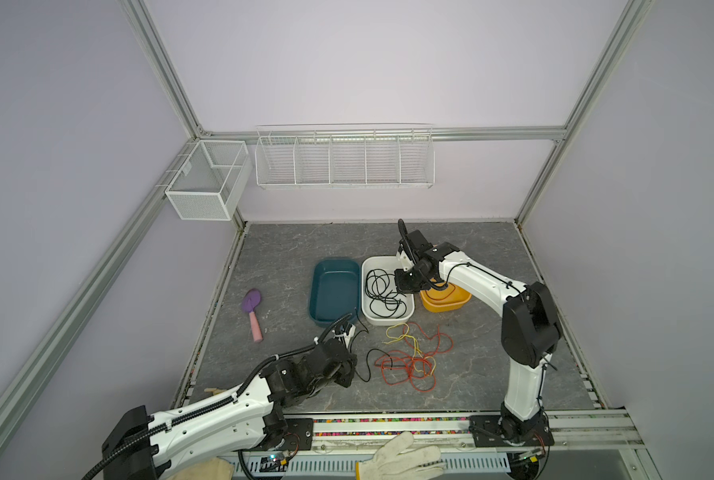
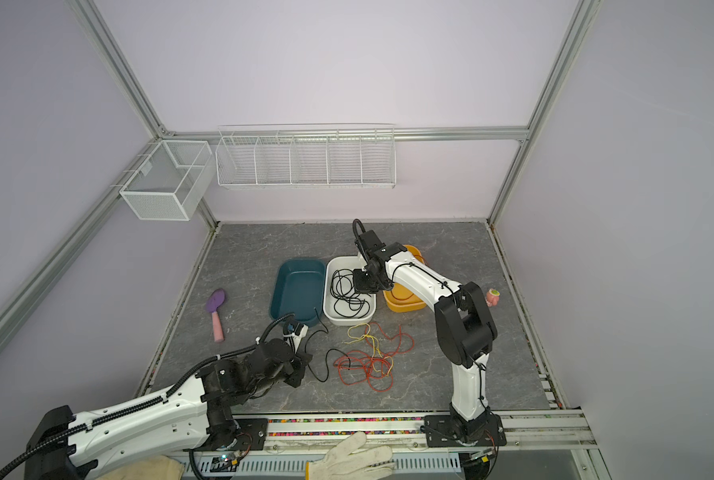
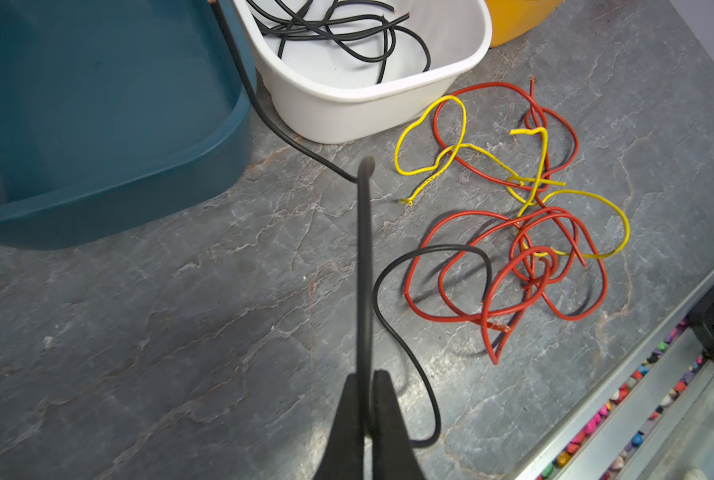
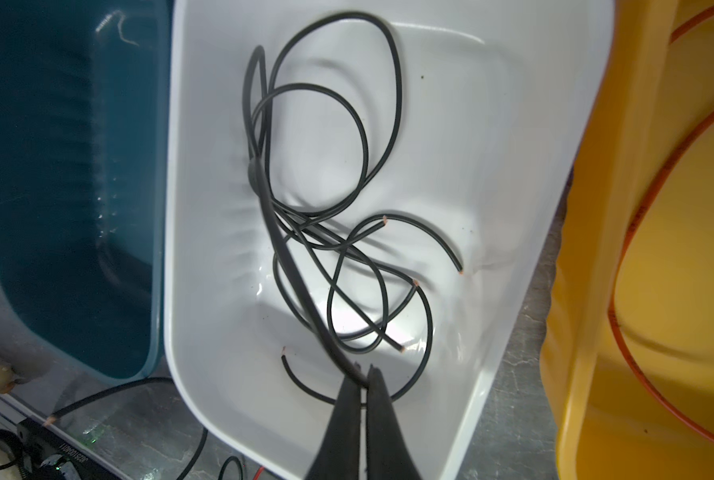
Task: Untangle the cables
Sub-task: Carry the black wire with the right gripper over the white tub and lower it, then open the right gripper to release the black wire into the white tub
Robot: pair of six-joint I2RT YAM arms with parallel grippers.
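Observation:
A tangle of red and yellow cables lies on the grey table in front of the bins. One black cable runs from the teal bin's corner across the table, with its tail looping into the tangle. My left gripper is shut on this cable just left of the tangle. Several black cables lie coiled in the white bin. My right gripper hangs over that bin's right side, shut on one black cable that rises out of the coil. An orange cable lies in the yellow bin.
A teal bin stands left of the white bin and a yellow bin right of it. A purple and pink brush lies at the left. A small pink toy is at the right. A white glove rests on the front rail.

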